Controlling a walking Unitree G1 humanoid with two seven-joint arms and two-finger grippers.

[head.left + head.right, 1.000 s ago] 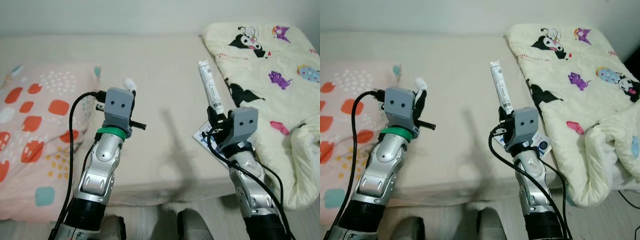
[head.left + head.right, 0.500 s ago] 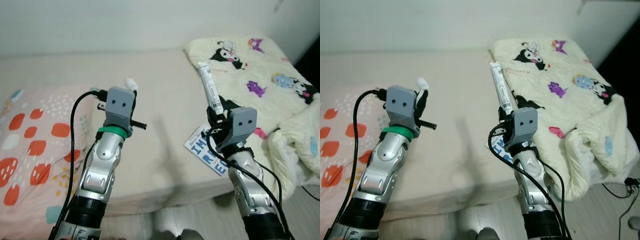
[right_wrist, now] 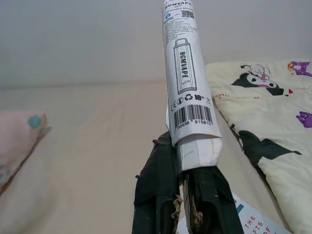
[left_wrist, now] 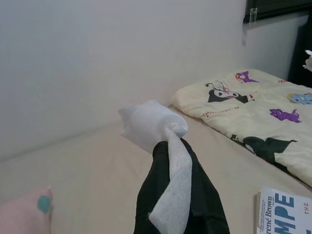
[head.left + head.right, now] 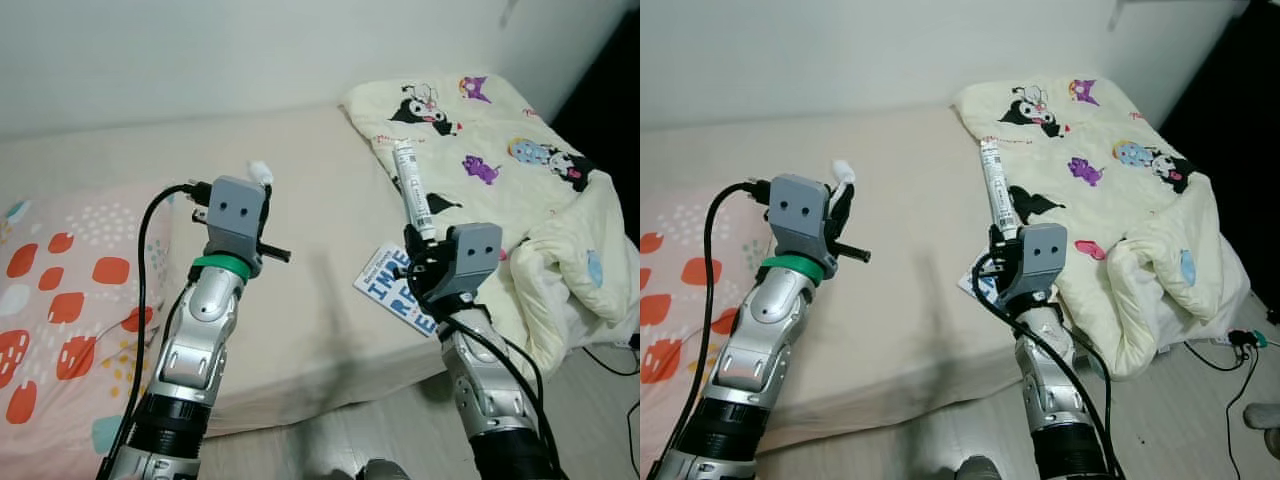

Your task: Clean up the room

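Note:
My left gripper [image 4: 170, 161] is raised over the beige bed [image 5: 320, 180], shut on a crumpled white tissue [image 4: 153, 124] whose tip pokes up above the wrist [image 5: 262, 170]. On the other side, my right gripper [image 3: 183, 161] is shut on a long white box [image 3: 187, 83] with a barcode, held upright [image 5: 412, 190]. Both arms are held above the mattress near its front edge.
A blue and white book [image 5: 395, 290] lies on the bed near the right arm. A cream cartoon-print blanket [image 5: 510, 160] covers the bed's right side and hangs off the edge. A pink spotted pillow [image 5: 60, 290] lies at the left. A wall stands behind.
The camera has swung to the right and pulled back, bringing more of the blanket, the book and the floor into view. Both grippers keep their hold and pose.

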